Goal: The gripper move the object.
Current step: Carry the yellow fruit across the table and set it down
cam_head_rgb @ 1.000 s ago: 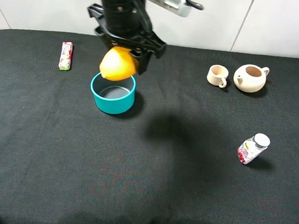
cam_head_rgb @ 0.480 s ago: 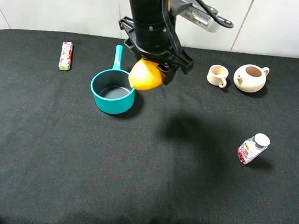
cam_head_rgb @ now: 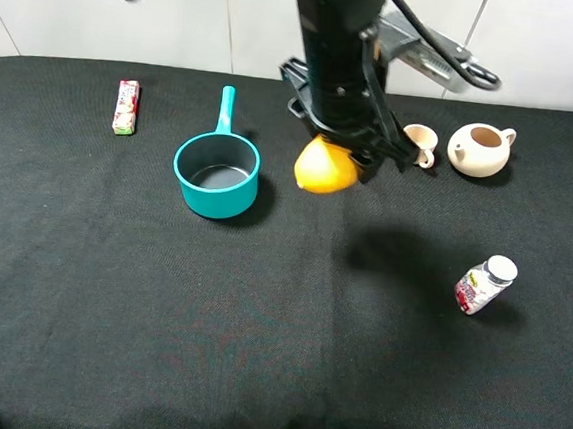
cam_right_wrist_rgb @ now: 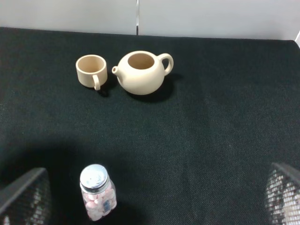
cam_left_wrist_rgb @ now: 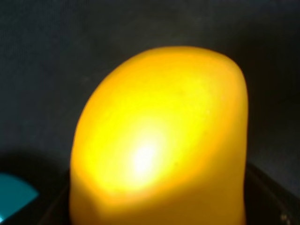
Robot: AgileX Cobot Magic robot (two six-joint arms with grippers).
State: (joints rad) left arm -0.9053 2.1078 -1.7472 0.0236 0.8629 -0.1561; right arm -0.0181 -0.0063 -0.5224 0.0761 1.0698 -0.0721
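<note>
- One mango [cam_head_rgb: 326, 168], one teal pan [cam_head_rgb: 216, 176], one beige cup [cam_head_rgb: 418, 144], one beige teapot [cam_head_rgb: 480, 149], one white-capped bottle [cam_head_rgb: 484, 284] and one small packet [cam_head_rgb: 125, 107] share the scene
- A black cloth covers the surface [cam_head_rgb: 257, 322]; a pale wall [cam_head_rgb: 562, 48] runs behind its far edge
- The mango, smooth and yellow-orange, hangs above the surface near the far edge, between pan and cup
- The left hand [cam_head_rgb: 351, 145] is clamped on the mango from above
- The right hand [cam_right_wrist_rgb: 152, 206] stands wide apart with nothing in it, clear of the bottle
</note>
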